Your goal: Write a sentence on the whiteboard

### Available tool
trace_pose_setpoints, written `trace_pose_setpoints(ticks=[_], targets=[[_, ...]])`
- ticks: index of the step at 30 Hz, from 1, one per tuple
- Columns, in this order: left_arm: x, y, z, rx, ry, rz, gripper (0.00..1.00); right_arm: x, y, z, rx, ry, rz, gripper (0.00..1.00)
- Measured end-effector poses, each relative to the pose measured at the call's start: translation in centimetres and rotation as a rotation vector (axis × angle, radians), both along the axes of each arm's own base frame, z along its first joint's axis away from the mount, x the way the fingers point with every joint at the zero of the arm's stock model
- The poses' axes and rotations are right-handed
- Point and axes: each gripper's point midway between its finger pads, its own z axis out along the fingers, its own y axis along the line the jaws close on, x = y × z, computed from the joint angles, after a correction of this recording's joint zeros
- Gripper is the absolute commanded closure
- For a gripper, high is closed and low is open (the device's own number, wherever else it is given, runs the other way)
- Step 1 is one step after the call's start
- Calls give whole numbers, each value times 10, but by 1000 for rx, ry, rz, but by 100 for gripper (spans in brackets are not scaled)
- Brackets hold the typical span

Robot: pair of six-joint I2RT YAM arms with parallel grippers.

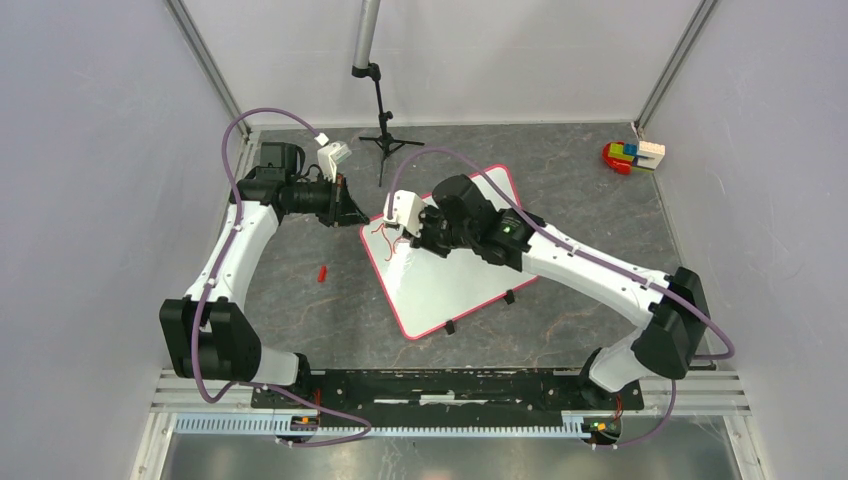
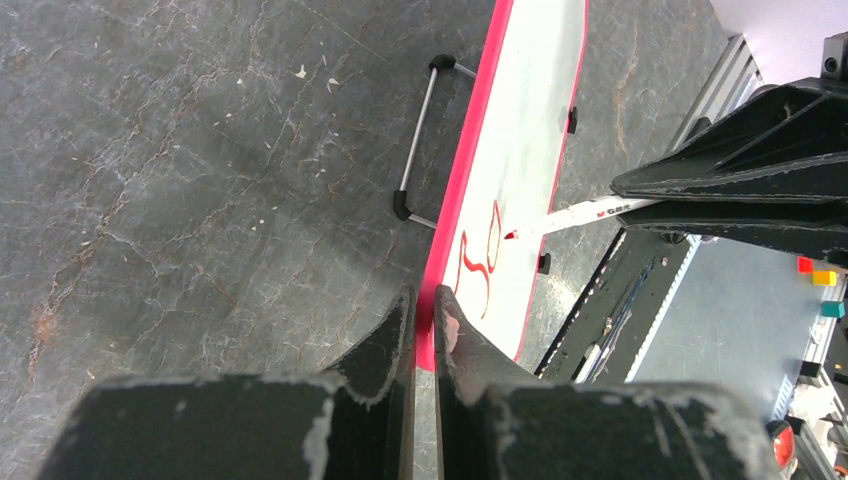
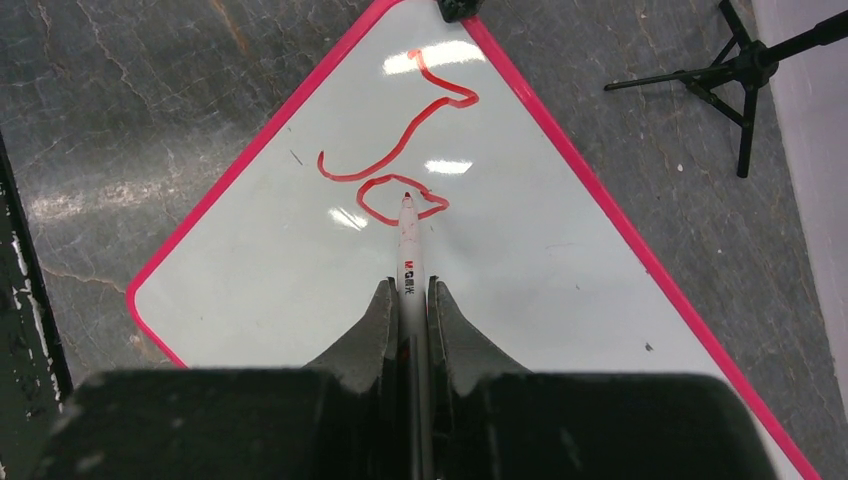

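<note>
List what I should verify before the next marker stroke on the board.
1. Left claw clamped on the whiteboard frame: ok.
2. Marker held straight in the right claw: ok.
3. Tip on the board, at the small red loop: ok.
4. Bare white beside the tip for more letters: ok.
5. Sentence finished: not ok, only a few red strokes so far.
6. Tip pressure: cannot tell.

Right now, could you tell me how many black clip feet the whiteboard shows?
2, both on the whiteboard's near edge: one clip foot by the bottom corner, the other further right. Others may be hidden.
</note>
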Motion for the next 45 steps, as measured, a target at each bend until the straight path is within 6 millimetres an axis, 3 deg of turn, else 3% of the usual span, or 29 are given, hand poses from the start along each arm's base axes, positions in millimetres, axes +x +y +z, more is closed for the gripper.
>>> trace_pose_setpoints(ticks=[11,29,45], targets=[[0,0,0,0,0,0,97,2,-14,14,43,-17,-21,100],[0,0,0,2,-1,0,97,9,-14,-4,0,-7,-49,100],[1,0,0,6,-5,2,97,16,-19,-4,0,-8,-70,100]])
